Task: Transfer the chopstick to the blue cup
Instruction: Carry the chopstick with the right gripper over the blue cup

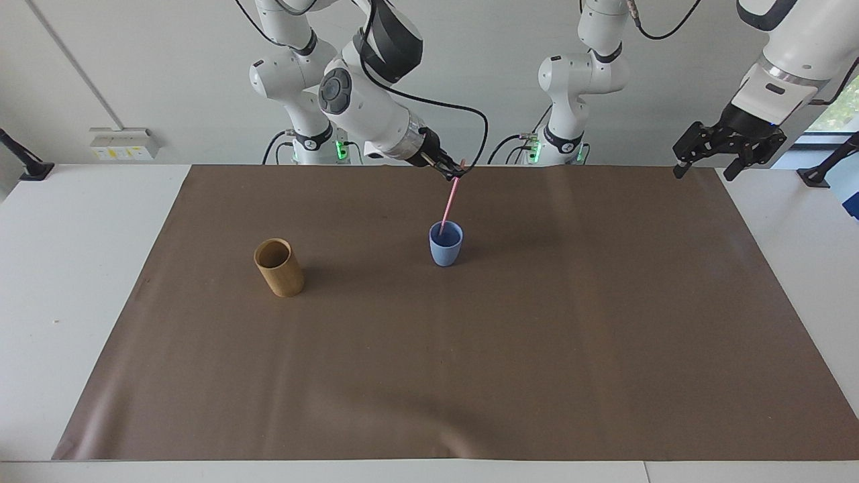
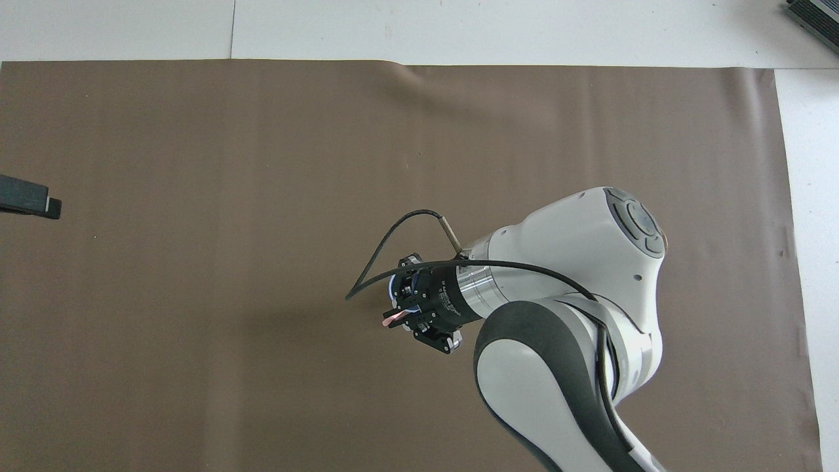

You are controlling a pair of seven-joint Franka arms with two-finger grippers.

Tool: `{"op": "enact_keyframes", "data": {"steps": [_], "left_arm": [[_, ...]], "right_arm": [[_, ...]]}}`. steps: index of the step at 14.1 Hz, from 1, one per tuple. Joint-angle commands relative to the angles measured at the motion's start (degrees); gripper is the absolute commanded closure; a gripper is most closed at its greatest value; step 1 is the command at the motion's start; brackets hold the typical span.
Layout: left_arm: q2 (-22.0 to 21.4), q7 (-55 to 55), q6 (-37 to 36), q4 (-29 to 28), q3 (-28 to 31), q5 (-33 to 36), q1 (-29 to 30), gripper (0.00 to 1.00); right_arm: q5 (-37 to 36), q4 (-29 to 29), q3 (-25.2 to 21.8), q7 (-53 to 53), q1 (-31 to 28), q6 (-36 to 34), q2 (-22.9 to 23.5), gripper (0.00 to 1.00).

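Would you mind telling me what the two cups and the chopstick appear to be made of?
The blue cup looks like matte plastic or glazed ceramic: even light-blue colour, no shine; which one is unclear. The tan cup looks like bamboo or wood: warm brown wall, darker inside. The chopstick is thin, straight and uniformly pink, probably plastic or painted wood.

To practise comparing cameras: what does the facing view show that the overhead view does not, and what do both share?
Only the facing view: the blue cup with the chopstick's lower end inside, the bamboo cup, and most of the waiting left gripper, open above the mat's edge. Both: the bare end of the mat farthest from the robots, and the right gripper shut on the chopstick.
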Motion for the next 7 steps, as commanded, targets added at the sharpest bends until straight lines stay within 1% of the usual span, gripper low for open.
{"op": "enact_keyframes", "data": {"steps": [1, 3, 4, 7], "left_arm": [[0.37, 0.19, -1.06, 1.38, -0.39, 0.55, 0.62, 0.00], [0.37, 0.36, -1.06, 1.38, -0.39, 0.55, 0.62, 0.00], [0.37, 0.36, -1.06, 1.38, -0.39, 0.55, 0.71, 0.00], [0.37, 0.19, -0.97, 1.38, -0.39, 0.55, 0.62, 0.00]], "right_arm": [[0.29, 1.93, -0.20, -1.88, 0.00, 0.16, 1.55, 0.00], [-1.46, 2.81, -0.20, -4.24, 0.00, 0.07, 1.03, 0.00], [-3.38, 4.03, -0.64, -5.56, -0.26, -1.32, 0.50, 0.00], [-14.09, 9.22, -0.82, -10.74, -3.94, -6.94, -2.48, 0.00]]}}
